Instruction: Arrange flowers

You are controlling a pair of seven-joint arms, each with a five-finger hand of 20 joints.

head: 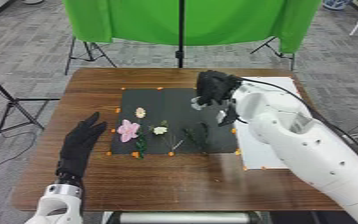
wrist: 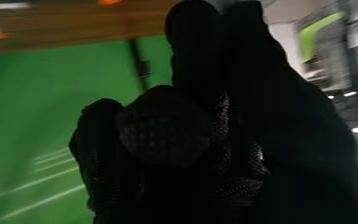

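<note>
In the head view my right hand is over the far right part of the dark mat. A small whitish thing lies against its near side; I cannot tell if it is held. In the right wrist view, the glove of my right hand is dark against the green cloth. On the mat are a pink flower, a pale peach flower and a white flower, with green leaves below the pink one and a dark green sprig farther right. My left hand is open beside the mat's left edge.
A white sheet lies right of the mat, partly under my right arm. Orange markers line the mat's edges on the brown table. Beyond the table's far edge stand a green cloth and a black pole.
</note>
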